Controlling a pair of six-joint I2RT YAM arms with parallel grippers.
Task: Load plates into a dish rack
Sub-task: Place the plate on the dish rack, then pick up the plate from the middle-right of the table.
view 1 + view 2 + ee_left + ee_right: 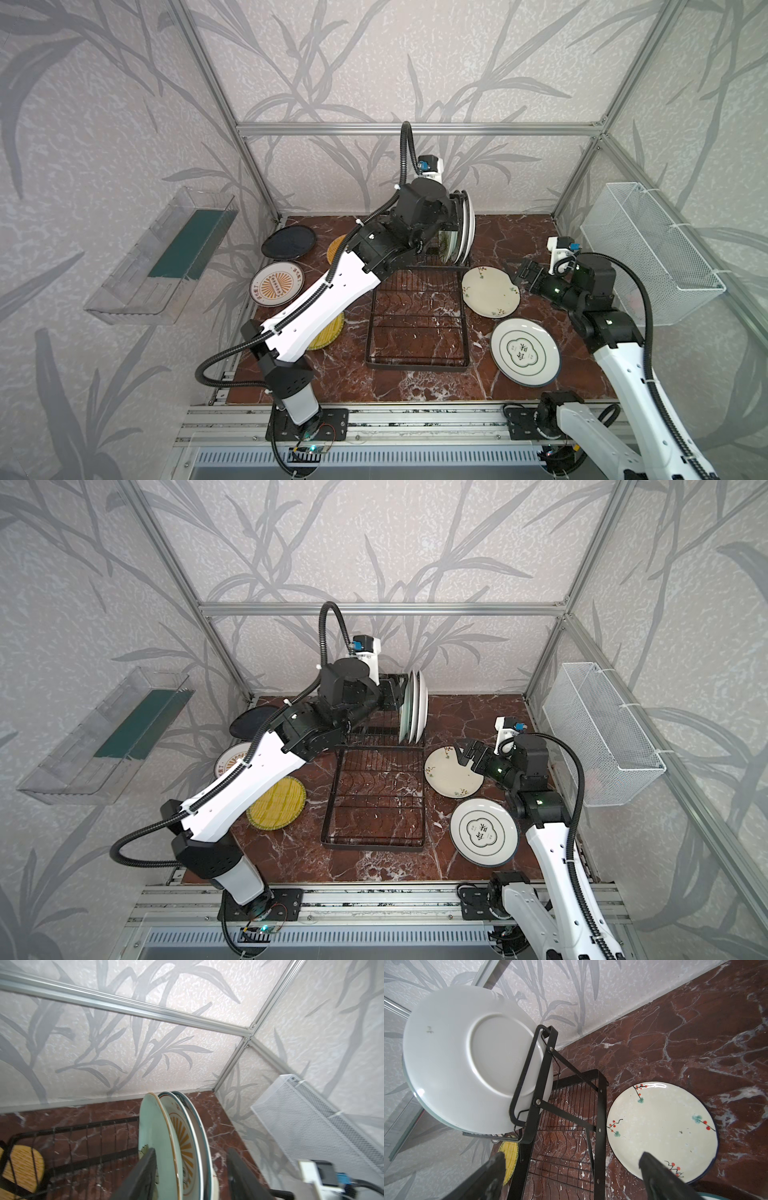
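Three plates stand on edge in the raised section at the 12 o'clock end of the rack [415,365]: a teal plate [153,1130], a sunburst plate [185,1140] and a white plate [456,1053]. My left tool [192,1151] straddles their rims with its jaws parted, one finger [143,1174] just beside the teal plate's face and the other clear of the stack, gripping nothing. My right tool [572,1156] hangs spread wide and empty near the floral plate [490,291], which lies flat on the tabletop [540,232] at 3 o'clock of the rack. The emblem plate [523,351] lies at 4 o'clock, a black plate [289,243] at 10, a lettered plate [276,284] at 9 and a woven plate [276,804] at 8.
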